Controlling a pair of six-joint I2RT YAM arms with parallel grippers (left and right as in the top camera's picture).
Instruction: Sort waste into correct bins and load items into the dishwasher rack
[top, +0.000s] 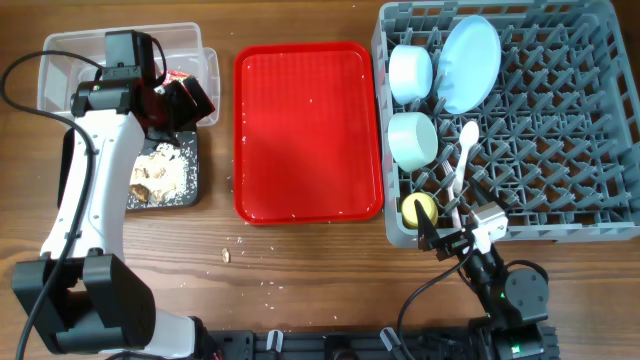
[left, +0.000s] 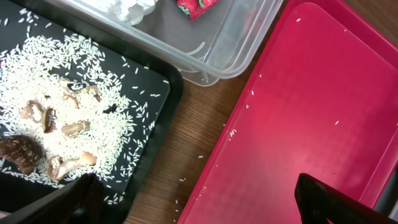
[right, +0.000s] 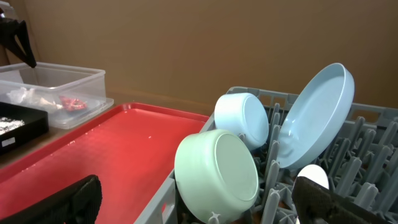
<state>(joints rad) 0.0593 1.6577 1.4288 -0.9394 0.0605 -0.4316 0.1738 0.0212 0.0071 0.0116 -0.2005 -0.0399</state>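
Rice (left: 56, 81) and brown scraps (left: 22, 152) cover the black tray (left: 158, 106). Just beside it, a clear tub (left: 230, 37) holds a tissue (left: 134, 7) and a red wrapper (left: 196, 6). A strip of bare counter (left: 186, 134) separates them from the red tray (left: 311, 106), which has a few grains scattered on it. The left gripper (left: 194, 183) hangs with its jaws spread wide.

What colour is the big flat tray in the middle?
Red; the flat plastic serving tray shows best from overhead.
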